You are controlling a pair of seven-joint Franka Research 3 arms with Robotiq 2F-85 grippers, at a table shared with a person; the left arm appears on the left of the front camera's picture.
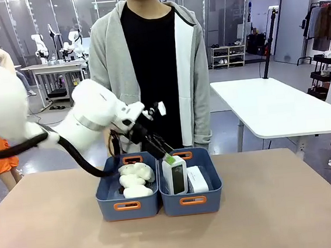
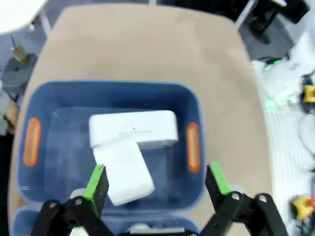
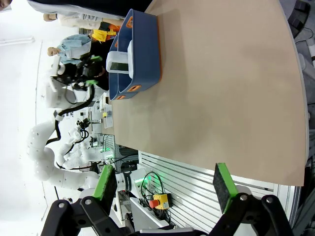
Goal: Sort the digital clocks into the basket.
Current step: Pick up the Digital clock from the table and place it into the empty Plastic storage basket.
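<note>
Front view. Tan worktop [image 1: 58, 228] carrying two blue bins side by side at its far middle. Right-hand bin, the basket [image 1: 192, 200]: holds both digital clocks, one upright clock [image 1: 174, 176] at its left with the dark display facing the camera, one flat clock [image 1: 198, 179] lying beside it to the right. Left-hand bin [image 1: 127, 205]: holds cream plush toys [image 1: 135, 179]. Left hand [image 1: 167, 156] reaches in from the picture's left and hovers just above the upright clock's top, a green pad close to it; contact cannot be told. A person in a grey hooded jacket [image 1: 107, 59] stands behind the bins.

Left wrist view. Looking down into the basket [image 2: 110, 91], orange handle slots at both ends. Two white clock bodies inside, one [image 2: 133, 129] lying across, the other [image 2: 123, 172] overlapping it nearer the camera. Left hand [image 2: 156, 183]: fingers spread wide, green pads [image 2: 96, 183] either side, nothing between them.

Right wrist view. Right hand [image 3: 165, 189]: fingers spread wide, empty, off the worktop edge [image 3: 221, 98], well apart from the basket [image 3: 140, 54]. The upright clock [image 3: 119, 63] shows above the basket's rim.
</note>
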